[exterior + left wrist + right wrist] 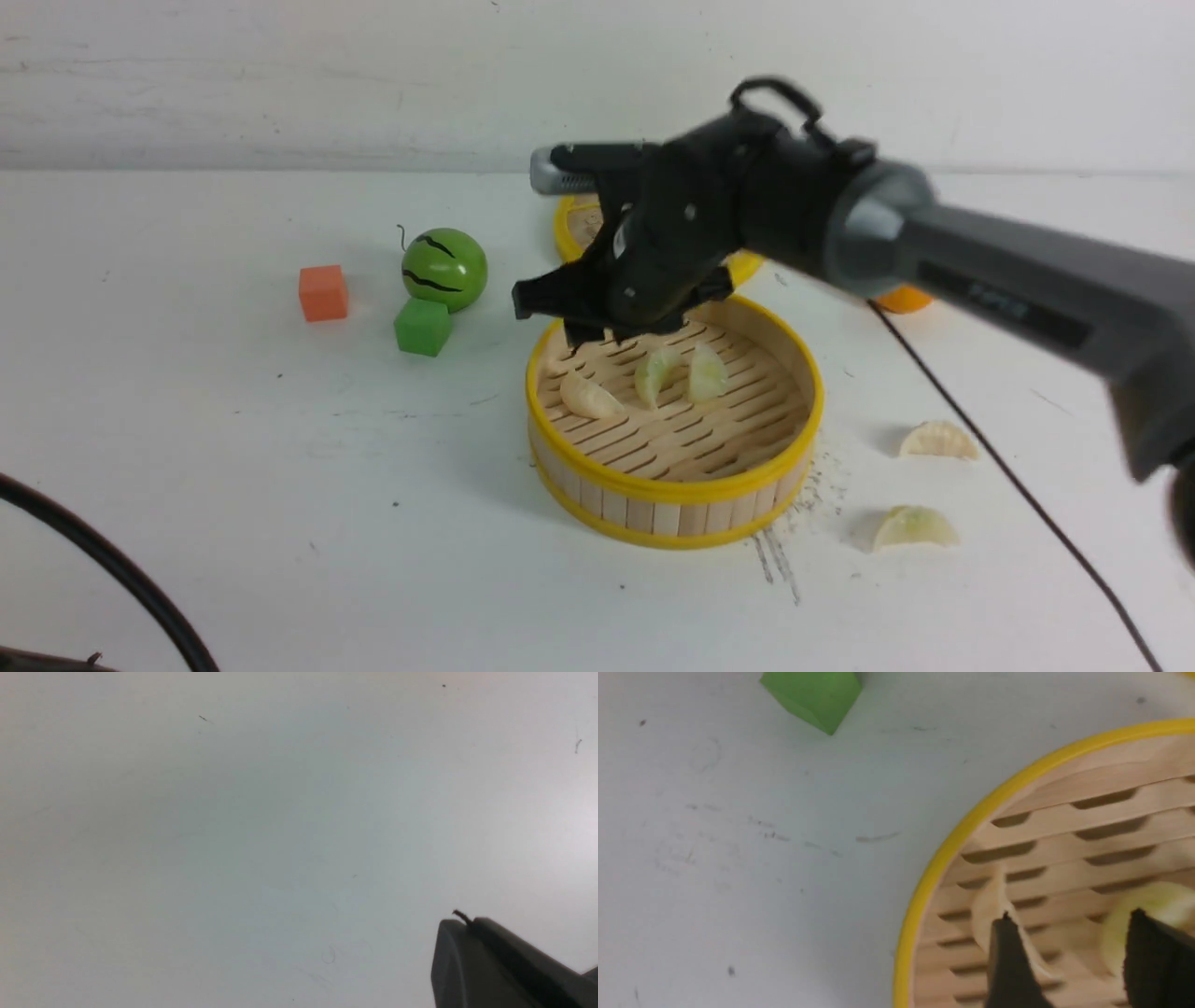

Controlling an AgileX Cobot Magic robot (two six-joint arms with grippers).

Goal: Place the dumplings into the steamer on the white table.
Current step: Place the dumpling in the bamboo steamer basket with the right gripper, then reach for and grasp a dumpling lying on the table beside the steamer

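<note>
steamer: round bamboo basket with yellow rims (pixel 672 487), standing on the scuffed white table (pixel 280 448)
dumplings inside (pixel 588 397): three pale pleated crescents on the slatted floor
dumplings outside (pixel 938 441): two on the table, right of the steamer
right gripper (pixel 1071 956): released, jaws apart and empty above the steamer floor
left gripper (pixel 490 966): clenched, empty, over bare table

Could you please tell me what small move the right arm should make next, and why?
Probably lift the right gripper clear of the steamer: its jaws stand apart with nothing between them, three dumplings lie inside, and two more wait on the white table.
</note>
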